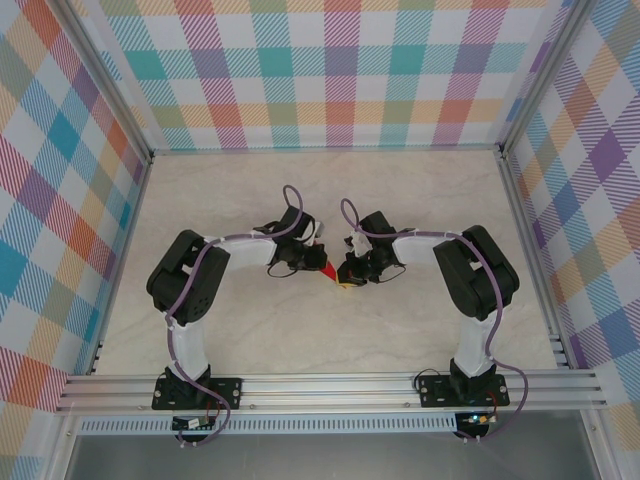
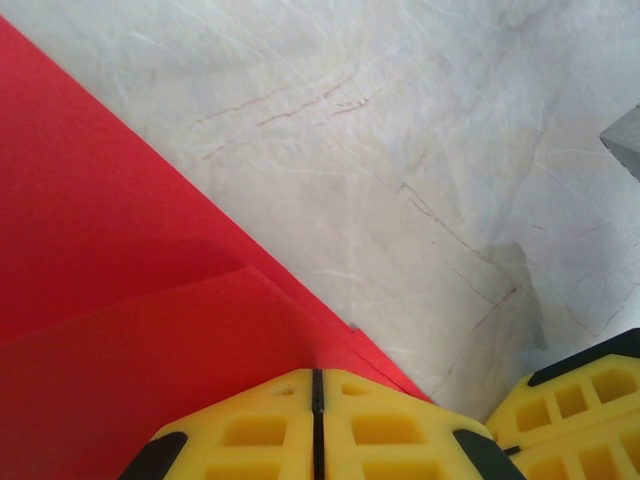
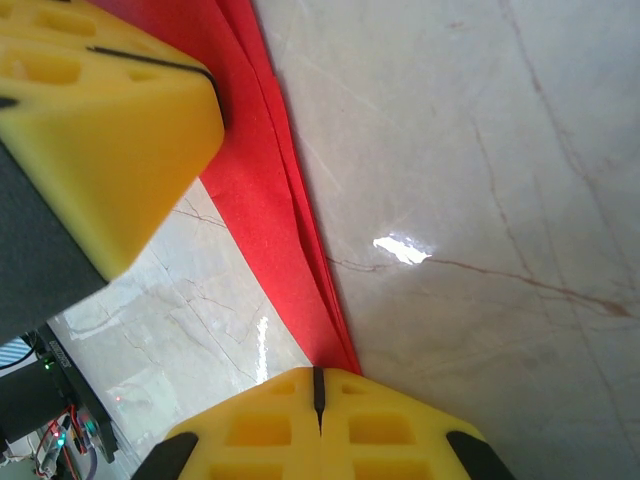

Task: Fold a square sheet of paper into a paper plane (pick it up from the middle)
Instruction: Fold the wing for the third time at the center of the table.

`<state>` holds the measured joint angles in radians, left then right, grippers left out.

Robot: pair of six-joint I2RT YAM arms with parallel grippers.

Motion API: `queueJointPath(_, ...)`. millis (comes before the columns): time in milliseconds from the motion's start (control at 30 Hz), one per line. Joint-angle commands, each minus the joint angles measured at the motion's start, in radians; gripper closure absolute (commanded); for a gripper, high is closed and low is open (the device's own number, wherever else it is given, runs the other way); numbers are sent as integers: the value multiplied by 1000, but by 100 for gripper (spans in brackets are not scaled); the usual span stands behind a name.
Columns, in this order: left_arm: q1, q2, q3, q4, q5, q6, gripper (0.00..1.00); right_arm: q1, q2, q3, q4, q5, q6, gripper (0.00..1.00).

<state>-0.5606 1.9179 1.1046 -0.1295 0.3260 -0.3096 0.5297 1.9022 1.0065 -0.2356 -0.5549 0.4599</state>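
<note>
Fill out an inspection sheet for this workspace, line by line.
Surface: pale marbled table, glossy, faint veins.
Job's things: folded red paper, layered edges, held between both hands mid-table.
Clutter: nothing seen.
Hands: left hand shut on the folded red paper; right hand shut on its edge; the two close together.
Cables: purple cables looping along both arms, away from the paper.
Surroundings: checked walls on three sides; aluminium rail at the near edge.

The folded paper (image 1: pixel 328 271) lies in the middle of the table (image 1: pixel 250 330), my left gripper (image 1: pixel 312 262) touching its middle and my right gripper (image 1: pixel 346 276) touching its right end.
</note>
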Motion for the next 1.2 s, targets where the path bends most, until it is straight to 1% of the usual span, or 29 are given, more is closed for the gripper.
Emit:
queueJointPath(0,44,29,8,-33,-62,59,91,-7,78,-55,-89,133,-3,96)
queueJointPath(400,119,44,5,-32,-85,88,93,-10,83,-55,-93,134,-5,96)
queueJointPath(700,194,39,-23,6,-76,31,93,-13,95,-54,-95,141,-4,96)
queueJointPath(833,219,48,-25,13,-89,6,93,-13,94,-54,-97,142,-6,96)
queueJointPath(1167,288,40,-28,25,-85,-15,93,-16,95,-57,-99,145,-8,96)
